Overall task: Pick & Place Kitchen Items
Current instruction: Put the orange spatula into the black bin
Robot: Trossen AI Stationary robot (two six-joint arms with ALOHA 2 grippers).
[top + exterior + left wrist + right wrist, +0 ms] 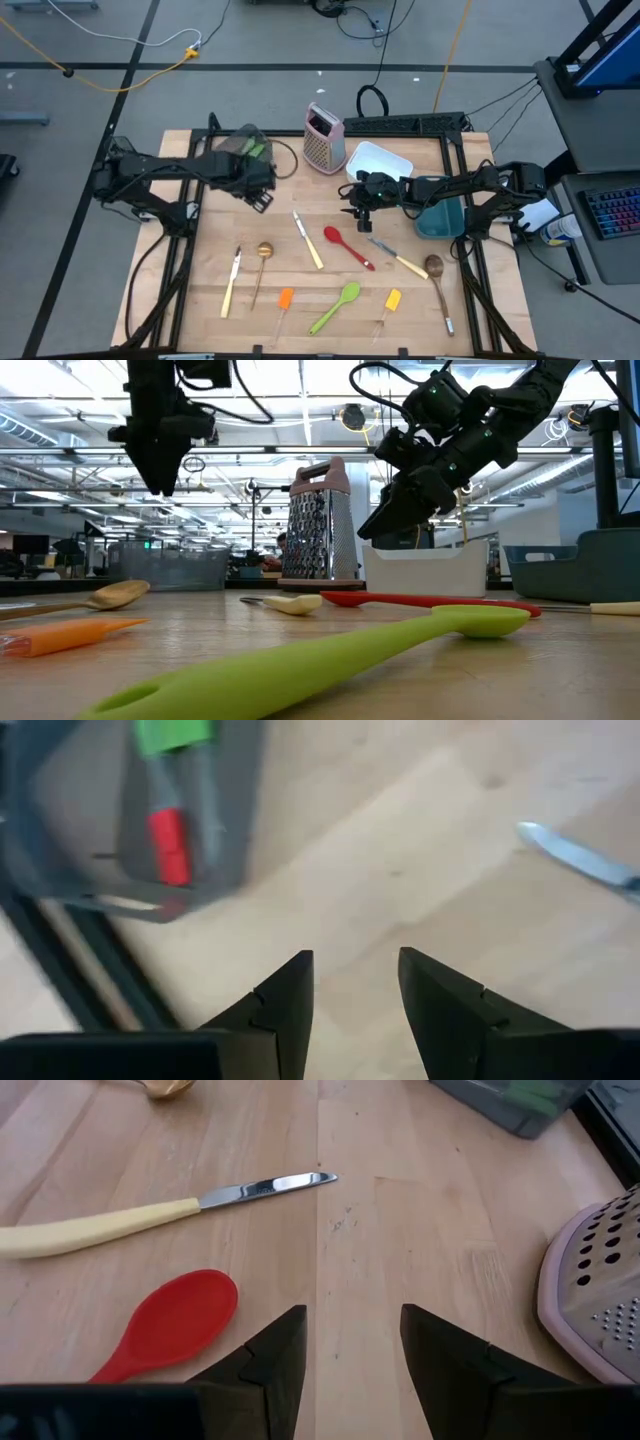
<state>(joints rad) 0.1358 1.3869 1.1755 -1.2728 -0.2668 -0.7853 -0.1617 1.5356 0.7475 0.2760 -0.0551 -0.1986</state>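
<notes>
Kitchen items lie flat on the wooden table: a cream-handled knife (308,240), a red spoon (347,246), a second cream-handled knife (396,259), a wooden spoon (437,277), a gold spoon (263,258), a third knife (232,281), an orange spatula (284,303), a green spoon (336,306) and a yellow spatula (391,302). My left gripper (262,198) (355,990) hangs open and empty, pointing down, beside the grey container (60,830), which holds green and red items (170,820). My right gripper (357,213) (353,1345) is open above bare wood, just beyond the red spoon's bowl (182,1320).
A metal grater with pink trim (323,138) stands upright at the far middle. A white container (385,160) and a teal container (445,215) sit at the far right, under my right arm. Black frame rails (405,122) border the table.
</notes>
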